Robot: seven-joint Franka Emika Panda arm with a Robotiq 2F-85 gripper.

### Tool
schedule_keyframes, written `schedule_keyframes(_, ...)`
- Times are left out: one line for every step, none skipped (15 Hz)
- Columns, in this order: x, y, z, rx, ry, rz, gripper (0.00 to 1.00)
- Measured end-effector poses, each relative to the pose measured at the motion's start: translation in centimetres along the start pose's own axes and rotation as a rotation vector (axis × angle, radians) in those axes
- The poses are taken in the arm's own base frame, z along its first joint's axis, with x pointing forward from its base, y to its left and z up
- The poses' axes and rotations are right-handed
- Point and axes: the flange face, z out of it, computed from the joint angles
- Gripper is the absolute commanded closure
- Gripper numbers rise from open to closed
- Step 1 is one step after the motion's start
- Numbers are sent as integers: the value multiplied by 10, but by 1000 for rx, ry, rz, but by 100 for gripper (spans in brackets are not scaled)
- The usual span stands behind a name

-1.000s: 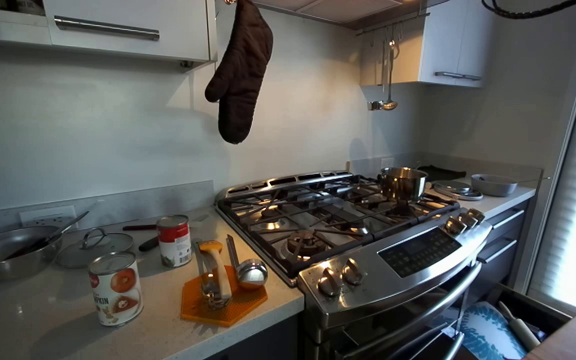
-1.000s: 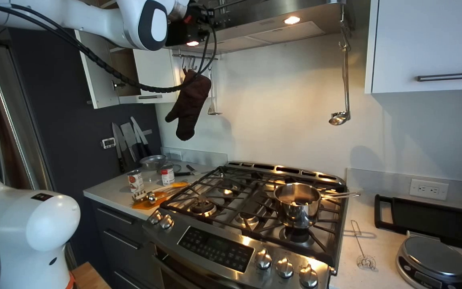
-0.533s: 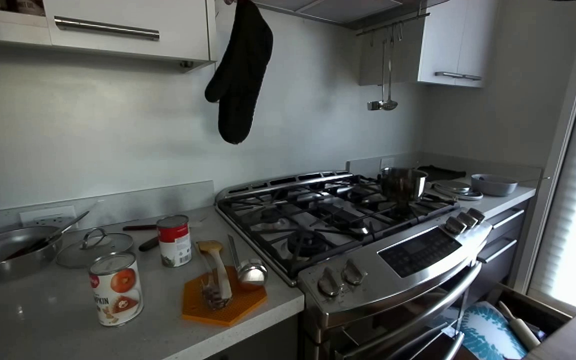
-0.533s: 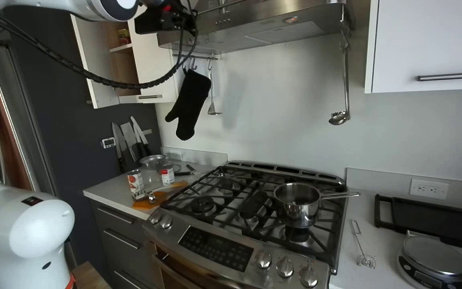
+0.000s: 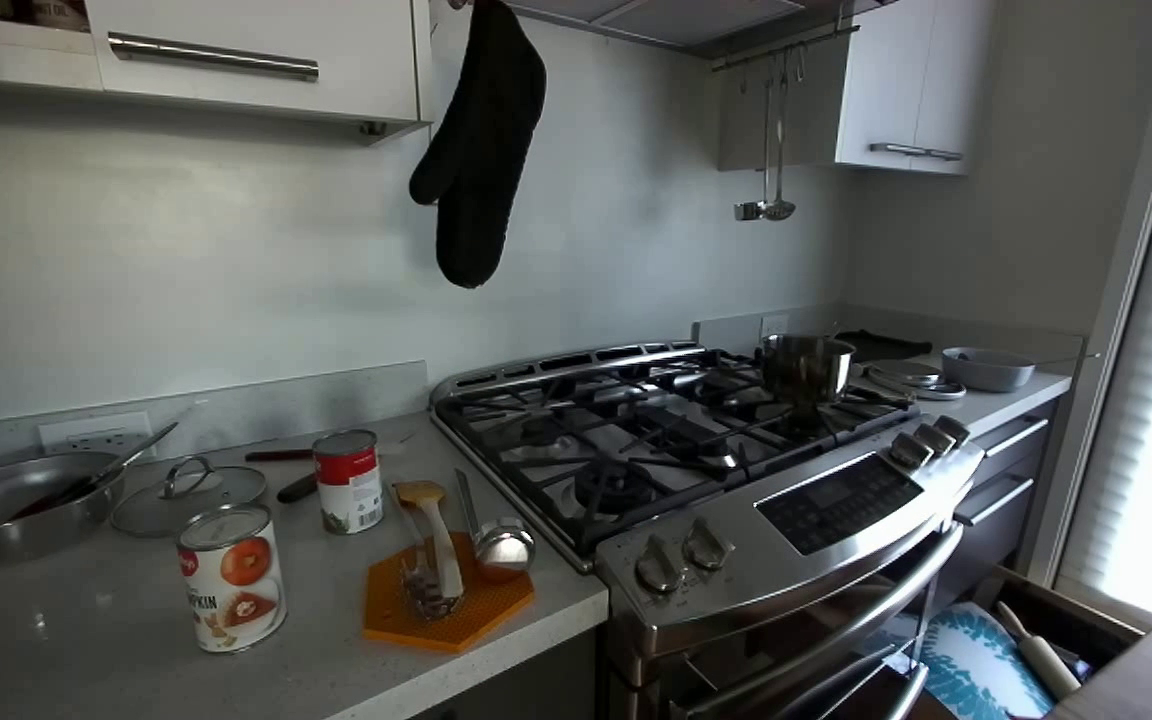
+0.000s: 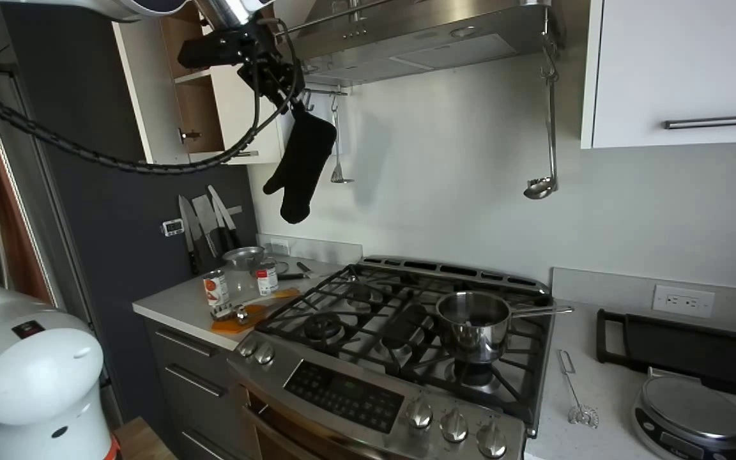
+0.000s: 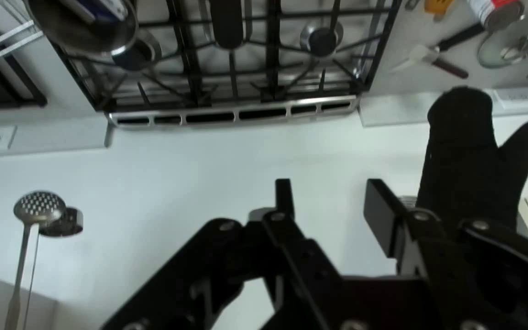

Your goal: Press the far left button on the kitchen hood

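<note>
The kitchen hood is a wide steel slab above the stove, and its lights are off. Its underside shows in an exterior view. A row of tiny buttons sits on its front face; single buttons are too small to tell apart. My gripper is left of and below these buttons, tilted down in front of the hood's left end, near the top of the dark mitt. In the wrist view my gripper is open, with nothing between its fingers. The hood is not in the wrist view.
A dark oven mitt hangs from the rail beneath the gripper. An open wall cabinet stands left of the hood. The stove with a steel pot is below. Ladles hang at the right.
The hood lights have gone from lit to off. My gripper has moved left, away from the hood's front, and now tilts down. The arm's base link has turned a little.
</note>
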Motion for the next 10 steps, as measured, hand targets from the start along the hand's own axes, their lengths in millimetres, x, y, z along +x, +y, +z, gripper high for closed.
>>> schedule_keyframes(-8,1,10,-4,-54,6,15)
schedule_keyframes(-16,1,19,-7,-103,11,8)
schedule_keyframes(-24,1,30,-10,-149,16,1)
schedule_keyframes(-31,1,40,-12,-190,20,0)
schedule_keyframes(-38,0,50,-14,-226,22,0)
schedule_keyframes(-45,-1,59,-15,-254,25,0)
schedule_keyframes(-50,-1,67,-17,-277,31,0)
schedule_keyframes(-56,-1,76,-19,-298,40,0)
schedule_keyframes(-62,-1,84,-22,-319,49,0)
schedule_keyframes(-68,-1,93,-29,-342,53,0)
